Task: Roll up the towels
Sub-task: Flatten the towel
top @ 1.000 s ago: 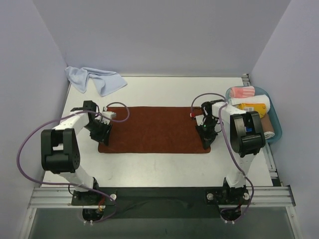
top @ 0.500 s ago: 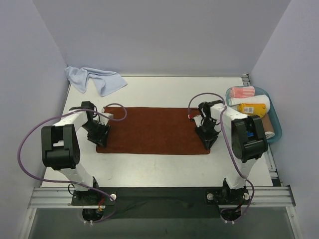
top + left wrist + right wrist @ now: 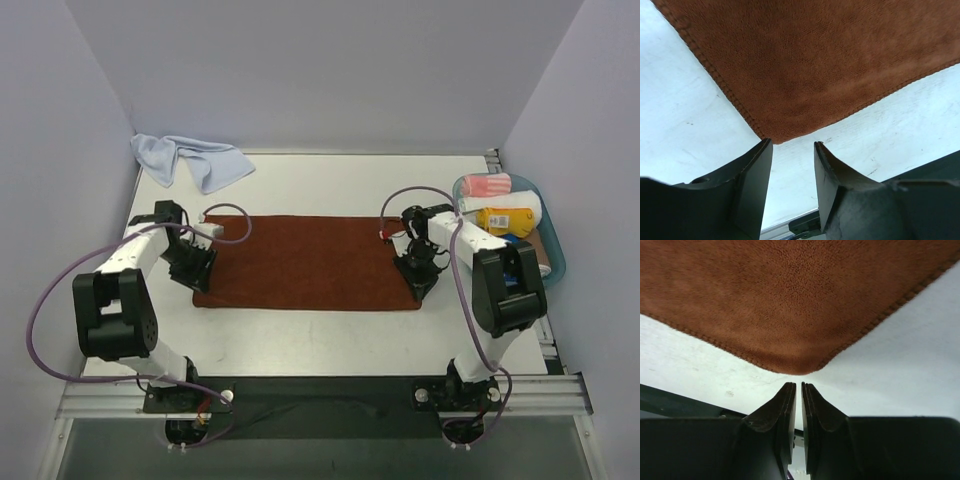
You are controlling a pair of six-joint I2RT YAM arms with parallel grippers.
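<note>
Inspector: The table (image 3: 320,335) bears the rust-brown towel (image 3: 305,262), spread flat between the left gripper (image 3: 792,145) and the right gripper (image 3: 798,386). The light-blue towel (image 3: 190,160) lies crumpled well beyond the left gripper.

Clerk: And the jaws?

Inspector: On the left they stand parted with nothing between them, a brown corner just ahead of the tips. On the right they are all but closed and empty, a corner just ahead.

Table (image 3: 330,185): rust towel (image 3: 305,262), blue towel (image 3: 190,160), tray (image 3: 558,250)
</note>
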